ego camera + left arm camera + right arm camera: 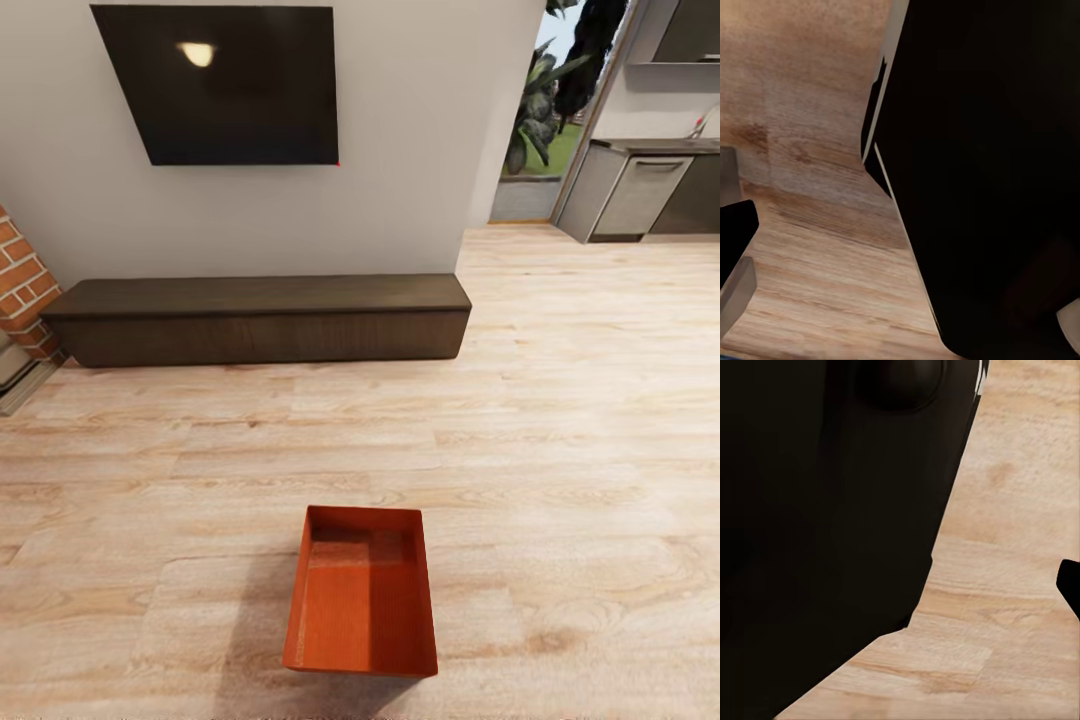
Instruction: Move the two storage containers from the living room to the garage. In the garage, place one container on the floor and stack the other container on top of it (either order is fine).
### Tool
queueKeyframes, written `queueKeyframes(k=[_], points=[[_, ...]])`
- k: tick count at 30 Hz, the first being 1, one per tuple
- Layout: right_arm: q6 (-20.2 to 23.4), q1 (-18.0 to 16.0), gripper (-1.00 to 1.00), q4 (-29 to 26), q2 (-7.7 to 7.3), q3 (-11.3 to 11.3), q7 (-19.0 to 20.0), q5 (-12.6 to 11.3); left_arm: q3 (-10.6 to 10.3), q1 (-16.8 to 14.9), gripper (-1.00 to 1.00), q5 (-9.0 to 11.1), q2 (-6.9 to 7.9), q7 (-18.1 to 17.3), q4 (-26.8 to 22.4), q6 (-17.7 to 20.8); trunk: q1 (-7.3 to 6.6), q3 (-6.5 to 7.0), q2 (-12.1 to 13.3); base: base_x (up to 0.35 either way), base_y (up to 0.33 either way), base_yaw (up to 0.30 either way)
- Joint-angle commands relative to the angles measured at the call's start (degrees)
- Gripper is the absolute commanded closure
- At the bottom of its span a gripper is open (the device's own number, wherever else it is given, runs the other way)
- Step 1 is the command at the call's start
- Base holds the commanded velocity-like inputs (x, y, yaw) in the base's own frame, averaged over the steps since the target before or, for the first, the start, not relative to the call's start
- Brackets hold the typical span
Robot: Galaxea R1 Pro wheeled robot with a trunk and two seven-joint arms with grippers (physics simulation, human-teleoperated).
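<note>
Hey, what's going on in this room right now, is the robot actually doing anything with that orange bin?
Not yet. One orange-red storage container sits open and empty on the light wood-plank floor, in front of the long dark bench under the wall TV. Nothing is gripping it. The wrist views show mostly dark robot body and floor planks, so the grippers' state can't be read.

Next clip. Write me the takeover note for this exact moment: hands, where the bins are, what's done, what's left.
Hands: the wrist views show dark robot body and wood floor; whether either hand is open or shut cannot be told, and nothing is seen held.
Bins: one orange-red bin sits empty and upright on the light wood floor, straight ahead, on the near side of the long dark bench under the TV.
Done: nothing visible; this bin is not yet picked up.
Left: carry both bins to the garage and stack them.
</note>
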Motion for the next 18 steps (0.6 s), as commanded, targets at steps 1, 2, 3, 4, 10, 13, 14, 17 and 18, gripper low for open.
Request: queueKeyframes(k=[1, 2, 3, 4, 10, 13, 14, 17, 18], points=[[-0.3, -0.1, -1.00, 0.2, -0.01, 0.4, 0.3, -0.6, 0.0, 0.0, -1.00, 0.4, 0.01, 0.0, -0.1, 0.3, 0.00, -0.13, 0.0, 0.000, 0.000, 0.000], [-0.3, -0.1, -1.00, 0.2, -0.03, 0.4, 0.3, -0.6, 0.0, 0.0, -1.00, 0.4, 0.01, 0.0, -0.1, 0.3, 0.00, -0.22, 0.0, 0.000, 0.000, 0.000], [-0.3, -0.1, -1.00, 0.2, 0.00, 0.4, 0.3, -0.6, 0.0, 0.0, -1.00, 0.4, 0.01, 0.0, -0.1, 0.3, 0.00, -0.32, 0.0, 0.000, 0.000, 0.000], [-0.3, -0.1, -1.00, 0.2, 0.03, 0.4, 0.3, -0.6, 0.0, 0.0, -1.00, 0.4, 0.01, 0.0, -0.1, 0.3, 0.00, -0.41, 0.0, 0.000, 0.000, 0.000], [-0.3, -0.1, -1.00, 0.2, 0.04, 0.4, 0.3, -0.6, 0.0, 0.0, -1.00, 0.5, 0.01, 0.0, -0.1, 0.3, 0.00, -0.97, 0.0, 0.000, 0.000, 0.000], [-0.3, -0.1, -1.00, 0.2, 0.03, 0.4, 0.3, -0.6, 0.0, 0.0, -1.00, 0.5, 0.01, 0.0, -0.1, 0.3, 0.00, -1.25, 0.0, 0.000, 0.000, 0.000], [-0.3, -0.1, -1.00, 0.2, 0.03, 0.4, 0.3, -0.6, 0.0, 0.0, -1.00, 0.5, 0.01, 0.0, -0.1, 0.3, 0.00, -1.34, 0.0, 0.000, 0.000, 0.000], [-0.3, -0.1, -1.00, 0.2, 0.02, 0.4, 0.3, -0.6, 0.0, 0.0, -1.00, 0.5, 0.01, 0.0, -0.1, 0.3, 0.00, -1.62, 0.0, 0.000, 0.000, 0.000], [-0.3, -0.1, -1.00, 0.2, 0.03, 0.4, 0.3, -0.6, 0.0, 0.0, -1.00, 0.5, 0.01, 0.0, -0.1, 0.3, 0.00, -1.71, 0.0, 0.000, 0.000, 0.000]])
